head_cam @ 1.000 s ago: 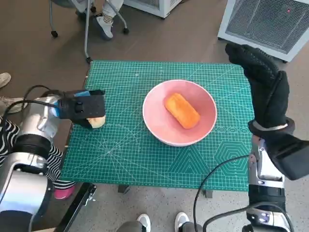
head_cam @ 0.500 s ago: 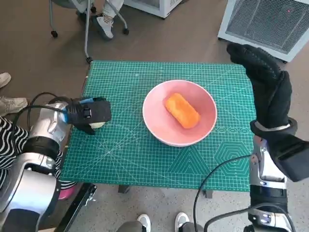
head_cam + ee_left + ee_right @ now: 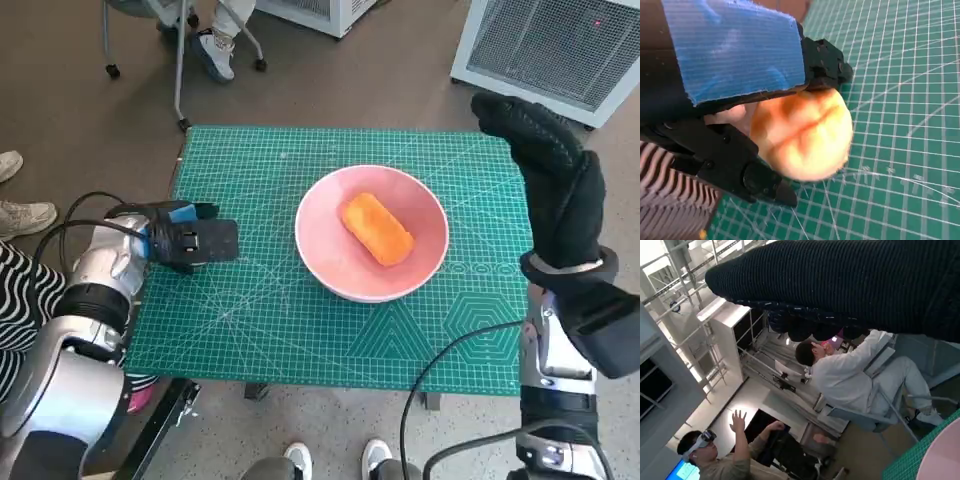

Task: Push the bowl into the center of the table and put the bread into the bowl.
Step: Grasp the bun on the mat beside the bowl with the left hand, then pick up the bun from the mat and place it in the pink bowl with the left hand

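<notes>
The pink bowl [image 3: 316,208] stands near the middle of the green mat [image 3: 280,320], with an orange loaf of bread [image 3: 378,228] lying inside it. My left hand [image 3: 190,243] is low over the mat's left edge, well left of the bowl. It grips a pale bread roll [image 3: 800,135] between its black fingers [image 3: 735,165]; the head view hides the roll under the hand. My right hand [image 3: 550,170] is raised flat above the table's right edge, fingers stretched out, holding nothing. The glove [image 3: 840,285] spans the top of the right wrist view.
A white grilled appliance [image 3: 560,45] stands beyond the table's far right corner. Chair legs and a person's feet [image 3: 215,50] are at the far left, a shoe [image 3: 25,215] by my left arm, more feet [image 3: 300,460] below the near edge. A cable [image 3: 450,350] crosses the near right corner.
My left hand has slid to the right, further onto the mat, with the roll; the roll no longer shows in the head view. The right hand has hardly moved.
</notes>
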